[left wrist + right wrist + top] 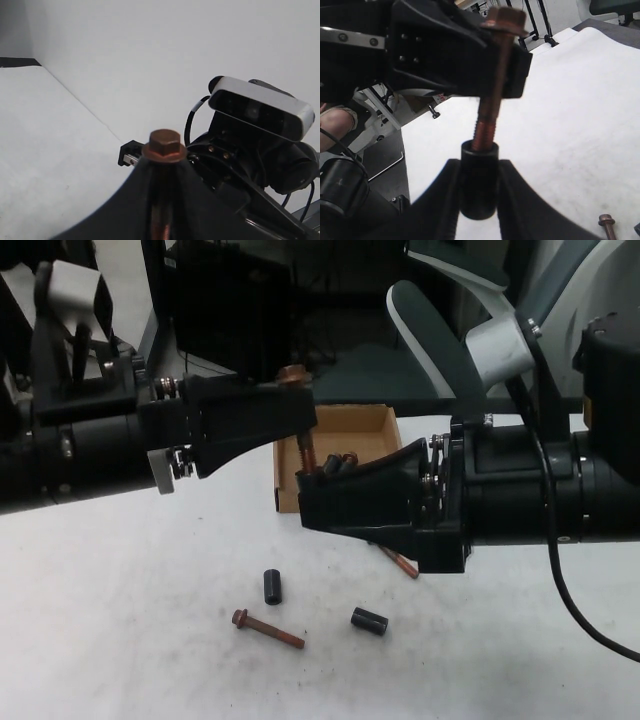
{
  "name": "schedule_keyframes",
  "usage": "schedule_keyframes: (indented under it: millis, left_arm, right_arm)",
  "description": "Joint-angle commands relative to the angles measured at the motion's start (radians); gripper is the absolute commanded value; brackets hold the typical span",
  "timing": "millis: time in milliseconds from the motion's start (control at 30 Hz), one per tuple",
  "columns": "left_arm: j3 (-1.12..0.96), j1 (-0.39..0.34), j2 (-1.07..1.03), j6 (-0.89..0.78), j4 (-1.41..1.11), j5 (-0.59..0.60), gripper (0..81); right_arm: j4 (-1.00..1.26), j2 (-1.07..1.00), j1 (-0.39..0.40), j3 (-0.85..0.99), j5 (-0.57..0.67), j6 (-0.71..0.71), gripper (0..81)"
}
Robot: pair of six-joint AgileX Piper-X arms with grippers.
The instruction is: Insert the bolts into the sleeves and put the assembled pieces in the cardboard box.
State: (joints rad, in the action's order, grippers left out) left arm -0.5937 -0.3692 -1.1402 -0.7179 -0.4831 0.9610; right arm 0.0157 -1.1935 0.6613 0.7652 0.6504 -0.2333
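My left gripper (303,418) is clenched on a copper bolt (498,75). It pinches the shank just under the flanged hex head, so the bolt hangs upright, head up and threads down. My right gripper (312,495) is clamped around a black sleeve (479,185) and holds it upright, open end up, directly beneath the bolt. In the right wrist view the threaded tip meets the sleeve's mouth. I cannot tell how deep it sits, because the rim hides it. Most of the shank shows bare between my two grippers.

Both grippers are above the white bench (120,620). In the high view they meet in front of the near left corner of the cardboard box (375,422), which sits open toward the far side of the bench. Inside the box lie assembled pieces (345,460), dark sleeves on copper bolts, partly hidden behind my right gripper's fingers.

On the bench nearer the camera, a loose bolt (268,629) lies flat with its head toward my left side. A loose sleeve (272,586) rests just beyond it. A second sleeve (369,620) lies on its side to the right, apart from both. Another bolt (402,563) pokes out from under my right gripper's body, its head end hidden.
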Motion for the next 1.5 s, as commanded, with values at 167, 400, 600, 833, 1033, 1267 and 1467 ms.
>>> schedule_keyframes:
  millis: [167,400,600,833,1033,1267,1467]
  left_arm:
    - [-0.004,0.0,0.01,0.016,0.0,0.06,0.8]
    - [-0.004,-0.002,0.01,0.016,0.0,0.104,0.8]
    - [-0.004,-0.002,0.01,0.015,0.025,0.134,0.8]
    - [-0.004,-0.002,0.01,0.027,0.031,0.117,0.8]
    - [-0.004,-0.002,0.01,0.029,0.031,0.041,0.8]
    - [-0.004,-0.002,0.01,0.029,0.031,0.037,0.8]
    - [-0.004,-0.002,0.01,0.026,0.033,0.134,0.8]
  right_arm:
    - [0.01,0.014,-0.004,0.013,-0.006,-0.009,0.0]
    - [0.004,0.014,-0.004,0.013,-0.009,-0.009,0.0]
    - [0.003,0.014,-0.004,0.013,0.019,-0.007,0.0]
    - [0.003,0.014,-0.004,0.013,-0.024,-0.006,0.0]
    - [0.017,0.014,-0.004,0.013,-0.066,-0.016,0.0]
    - [0.078,0.014,-0.004,0.013,-0.068,-0.037,0.0]
    - [0.078,0.014,-0.004,0.013,-0.043,-0.037,0.0]
